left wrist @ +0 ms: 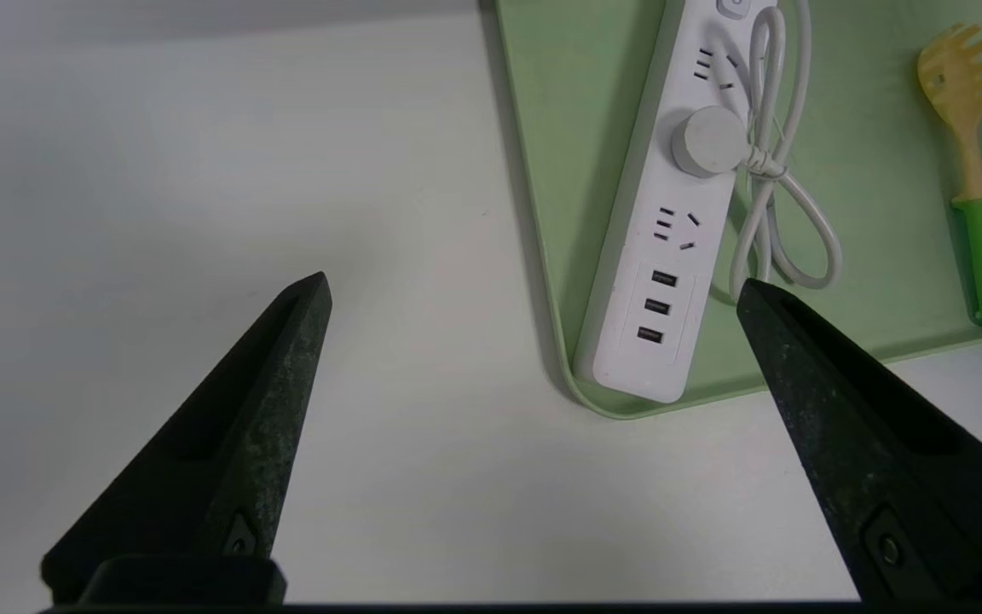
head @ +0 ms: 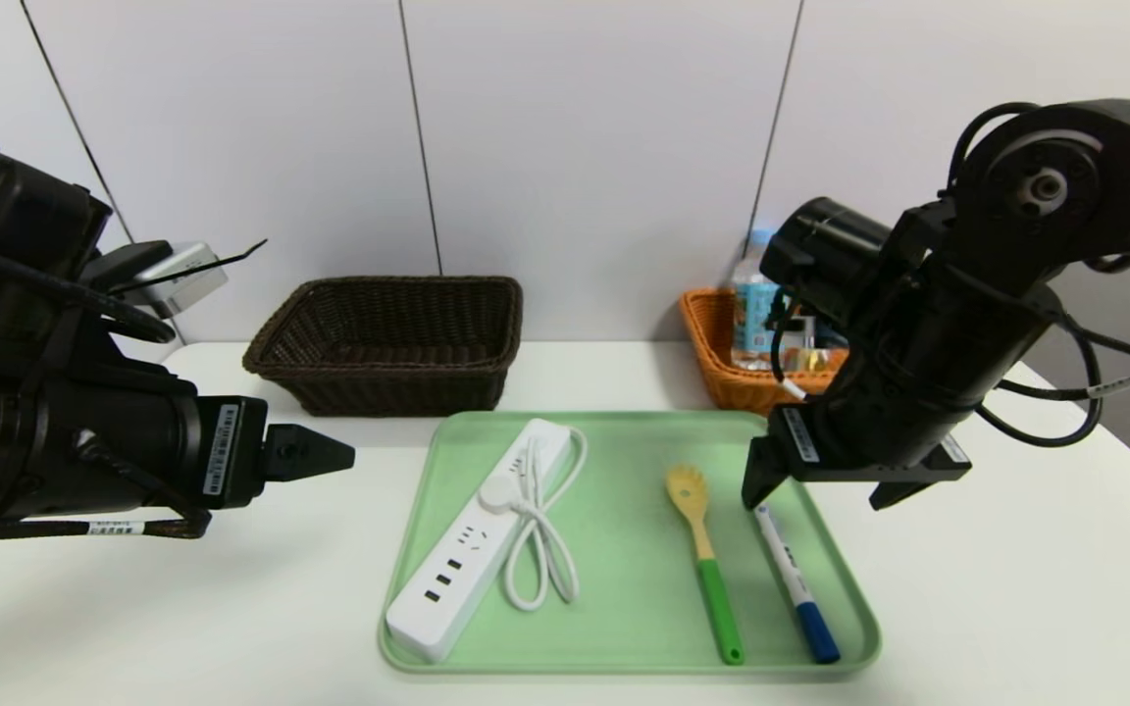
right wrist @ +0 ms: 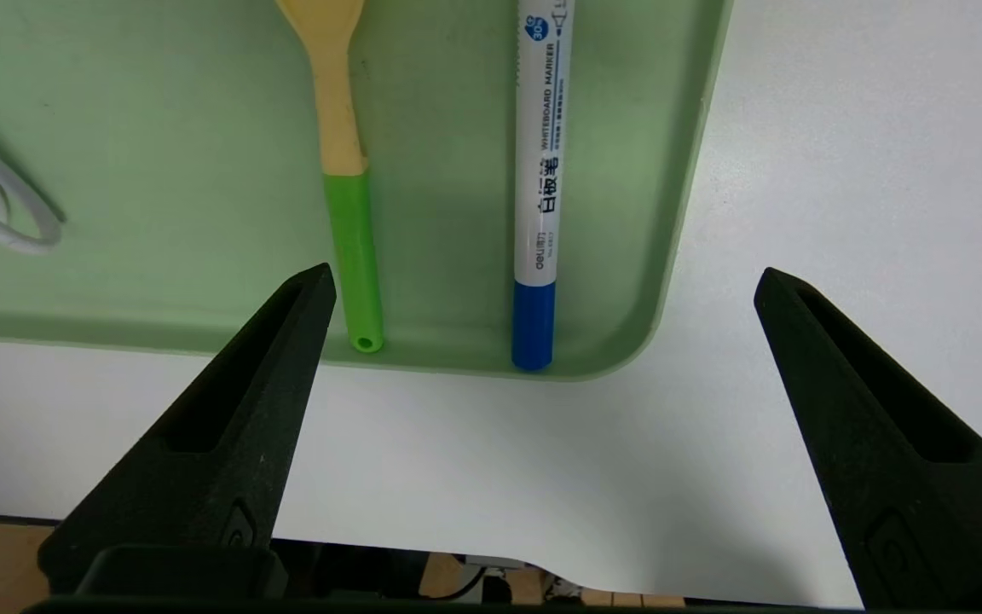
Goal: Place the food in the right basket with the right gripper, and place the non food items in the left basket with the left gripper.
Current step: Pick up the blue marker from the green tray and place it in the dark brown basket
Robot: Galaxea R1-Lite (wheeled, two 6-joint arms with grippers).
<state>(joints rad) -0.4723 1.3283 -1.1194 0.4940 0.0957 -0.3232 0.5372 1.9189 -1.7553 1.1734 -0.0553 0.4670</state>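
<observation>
Above the tray's right edge, right claw [head: 835, 493], open, tilted downward

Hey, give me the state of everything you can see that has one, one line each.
left pincer: open, holding nothing
right pincer: open, holding nothing
marker: capped, on the tray
power strip: plug in a socket, cord tied
water bottle: capped, upright in the orange-tan basket
dark brown basket: nothing visible inside

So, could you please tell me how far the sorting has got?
The food looks done: bottle and snack sit in the right basket. Both grippers are open, holding nothing. Power strip, pasta spoon and marker remain for the left basket.
</observation>
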